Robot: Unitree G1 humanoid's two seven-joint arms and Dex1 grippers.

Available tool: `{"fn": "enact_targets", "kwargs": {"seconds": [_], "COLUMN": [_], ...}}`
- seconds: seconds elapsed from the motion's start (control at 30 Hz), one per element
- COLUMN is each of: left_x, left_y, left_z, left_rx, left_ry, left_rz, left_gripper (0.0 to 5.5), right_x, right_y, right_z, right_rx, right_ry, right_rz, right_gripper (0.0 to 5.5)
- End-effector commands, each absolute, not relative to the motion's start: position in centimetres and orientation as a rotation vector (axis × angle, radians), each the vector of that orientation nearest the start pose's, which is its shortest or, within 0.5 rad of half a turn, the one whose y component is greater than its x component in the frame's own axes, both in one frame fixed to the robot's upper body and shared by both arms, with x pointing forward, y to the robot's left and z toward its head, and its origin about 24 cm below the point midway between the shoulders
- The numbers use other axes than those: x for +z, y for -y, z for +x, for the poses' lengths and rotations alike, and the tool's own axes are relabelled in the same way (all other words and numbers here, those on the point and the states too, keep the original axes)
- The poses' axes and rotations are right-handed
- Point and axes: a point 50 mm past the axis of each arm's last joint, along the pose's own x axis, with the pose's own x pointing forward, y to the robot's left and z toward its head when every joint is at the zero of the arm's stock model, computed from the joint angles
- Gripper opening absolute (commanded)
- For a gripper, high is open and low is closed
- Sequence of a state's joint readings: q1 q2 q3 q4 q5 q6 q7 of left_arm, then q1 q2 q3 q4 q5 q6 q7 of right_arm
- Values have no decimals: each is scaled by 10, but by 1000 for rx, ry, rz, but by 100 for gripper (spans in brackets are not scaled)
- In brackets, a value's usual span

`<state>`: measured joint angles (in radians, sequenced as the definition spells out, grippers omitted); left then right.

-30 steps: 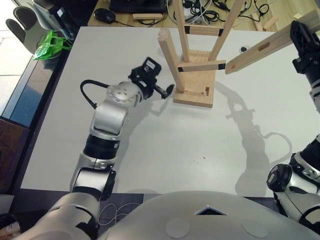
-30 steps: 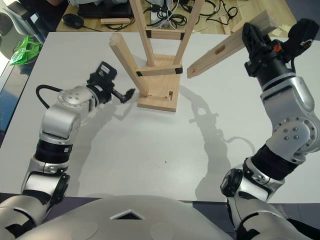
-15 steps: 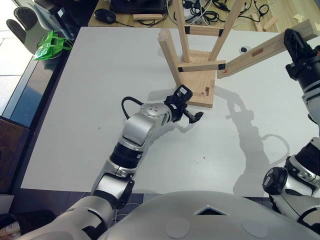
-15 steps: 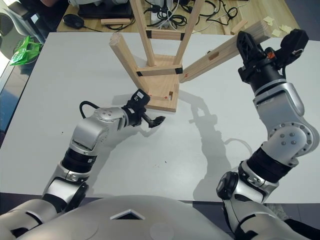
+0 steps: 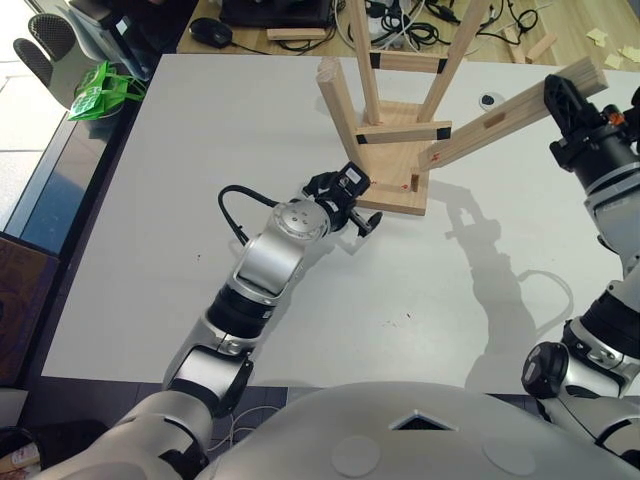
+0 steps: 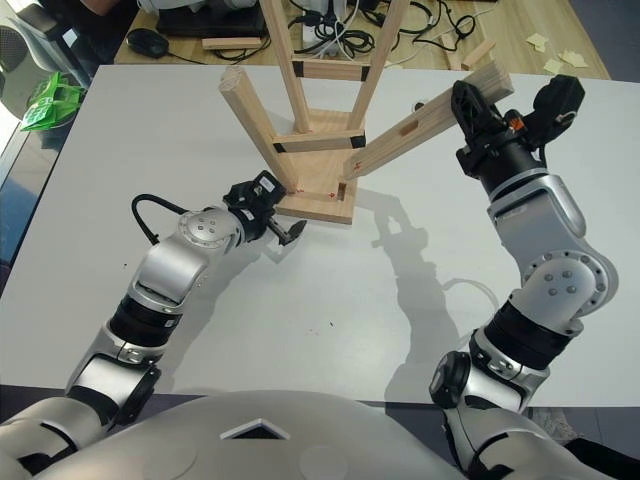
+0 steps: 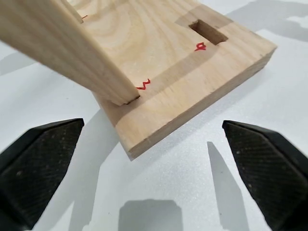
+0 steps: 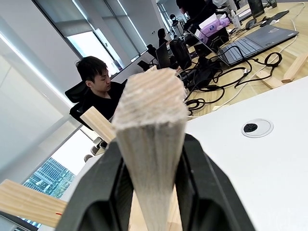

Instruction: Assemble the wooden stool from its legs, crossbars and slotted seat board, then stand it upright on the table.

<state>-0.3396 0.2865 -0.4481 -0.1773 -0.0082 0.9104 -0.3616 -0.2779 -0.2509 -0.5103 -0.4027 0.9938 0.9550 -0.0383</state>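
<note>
The slotted seat board (image 5: 392,197) lies flat on the white table with three legs (image 5: 341,112) standing up from it, joined by crossbars (image 5: 403,133). My right gripper (image 5: 575,115) is shut on a fourth leg (image 5: 490,122), held slanted. The leg's lower end hangs just above the board's near right corner by an empty slot (image 7: 208,32). In the right wrist view the leg (image 8: 151,125) runs out between the fingers. My left gripper (image 5: 365,215) is open on the table at the board's near left corner, its fingertips (image 7: 33,163) straddling that corner without touching it.
A cable grommet (image 5: 487,99) sits in the table behind the held leg. Beyond the far edge are a mouse (image 5: 208,30), loose wood pieces (image 5: 295,33) and cables. A green bag (image 5: 100,85) lies off the left edge. The table's near half is bare.
My right gripper has brought the leg down and left, so its end reaches the board's corner. My left gripper swung from left of the stool to the board's front, then back to its near left corner.
</note>
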Motion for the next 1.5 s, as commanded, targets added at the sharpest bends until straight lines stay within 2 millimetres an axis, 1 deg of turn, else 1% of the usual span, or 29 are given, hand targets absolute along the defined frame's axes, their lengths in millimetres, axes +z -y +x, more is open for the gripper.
{"fn": "enact_targets", "kwargs": {"seconds": [0.03,0.17,0.27,0.33,0.43,0.53,0.63,0.8,0.87,0.97,1.03,1.17,1.23,1.33,1.5], "left_x": [50,42,41,43,44,47,49,63,67,70,71,67,64,64,63], "left_y": [-74,-63,-60,-55,-49,-44,-48,-60,-65,-65,-64,-64,-66,-67,-67], "left_z": [265,262,259,256,252,248,250,264,270,275,274,273,274,275,275], "left_rx": [-736,-780,-813,-841,-874,-890,-862,-814,-784,-767,-767,-760,-749,-742,-736], "left_ry": [-596,-649,-660,-657,-651,-639,-612,-543,-519,-496,-487,-496,-507,-507,-514], "left_rz": [392,352,331,287,272,262,303,325,322,305,291,289,297,298,299], "left_gripper": [540,540,540,540,540,540,540,540,540,540,540,540,540,540,540], "right_x": [159,158,156,155,154,155,152,152,145,131,129,140,142,141,138], "right_y": [209,204,206,209,215,226,235,257,262,263,261,257,251,247,248], "right_z": [257,256,257,256,257,261,266,279,283,282,282,288,287,286,284], "right_rx": [248,266,257,244,236,215,224,245,252,281,310,354,392,408,402], "right_ry": [-84,-97,-99,-100,-102,-94,-94,-93,-125,-185,-196,-147,-154,-167,-188], "right_rz": [584,586,581,574,554,540,539,528,497,462,453,486,491,491,458], "right_gripper": [101,101,101,101,101,101,101,101,101,101,101,101,101,101,101]}}
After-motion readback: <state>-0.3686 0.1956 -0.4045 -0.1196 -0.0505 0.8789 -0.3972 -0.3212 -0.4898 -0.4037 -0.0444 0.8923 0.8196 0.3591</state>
